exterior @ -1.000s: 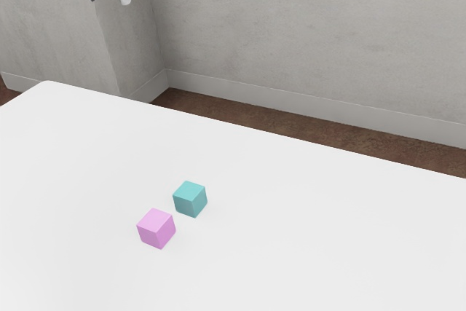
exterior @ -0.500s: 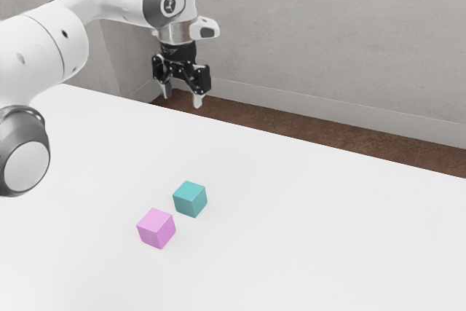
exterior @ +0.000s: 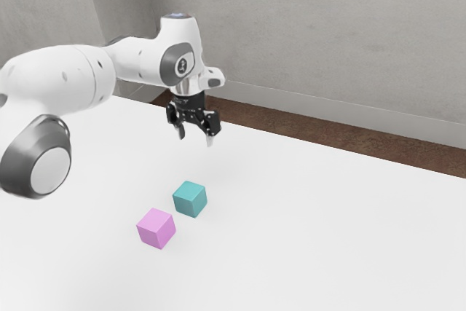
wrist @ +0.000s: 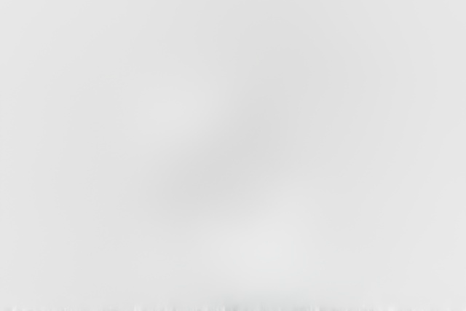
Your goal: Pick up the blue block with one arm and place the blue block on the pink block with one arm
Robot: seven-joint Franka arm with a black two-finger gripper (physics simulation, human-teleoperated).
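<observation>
A teal-blue block rests on the white table near the middle of the exterior view. Just in front of it and toward that view's left sits a pink block, a small gap apart from it. My gripper hangs open above the table, behind the blue block and well above it, with nothing between its fingers. The wrist view looks down on bare white table surface.
The table's far edge runs diagonally behind my gripper, with brown floor and a grey wall beyond. My white arm stretches in from the exterior view's left.
My arm has swung in from the upper left and come down toward the table, bringing the gripper lower and closer to the blue block. Both blocks have stayed put.
</observation>
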